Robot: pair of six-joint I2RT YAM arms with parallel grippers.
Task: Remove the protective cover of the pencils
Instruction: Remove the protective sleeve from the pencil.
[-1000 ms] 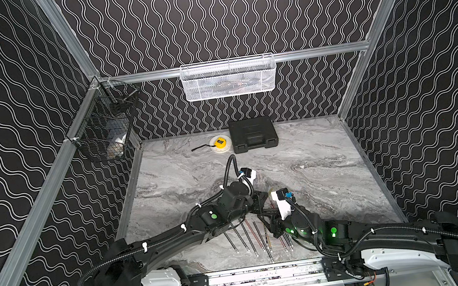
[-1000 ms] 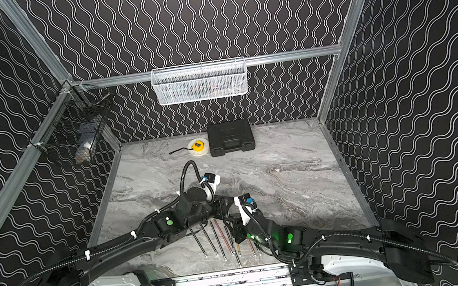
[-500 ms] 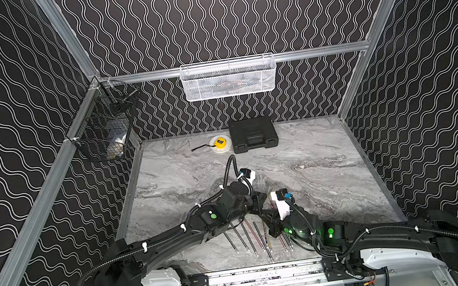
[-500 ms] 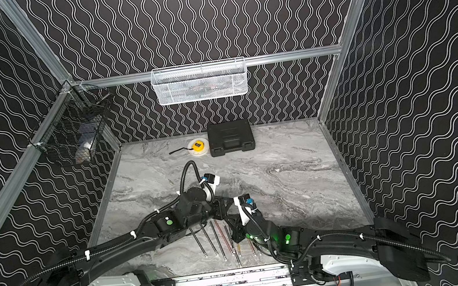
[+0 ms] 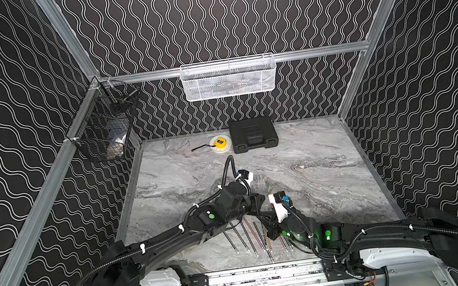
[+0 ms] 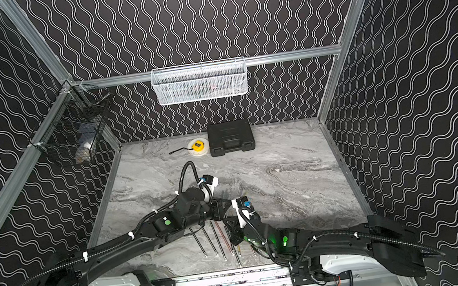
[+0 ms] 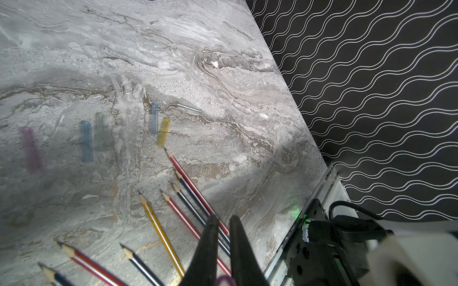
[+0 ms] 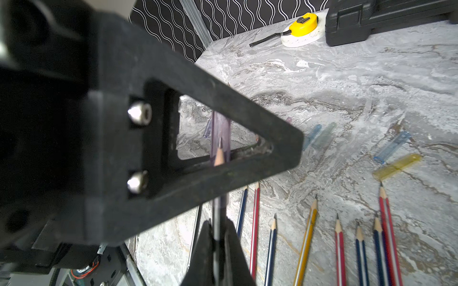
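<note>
At least nine thin striped pencils [image 8: 306, 240] and six loose tinted see-through caps [image 7: 86, 141] are lying on the grey marble tabletop [image 8: 347, 74]. The right tool [image 8: 216, 225] is pinching another pencil [image 8: 217, 214]; the left tool [image 7: 221, 219] is squeezing the purple cap [image 8: 220, 128] on its tip.

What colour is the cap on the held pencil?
Translucent purple cap, best seen in the right wrist view.

Translucent plastic caps [image 7: 164, 132], painted wood pencils [image 7: 161, 234], matt marbled tabletop [image 7: 198, 62]
</note>
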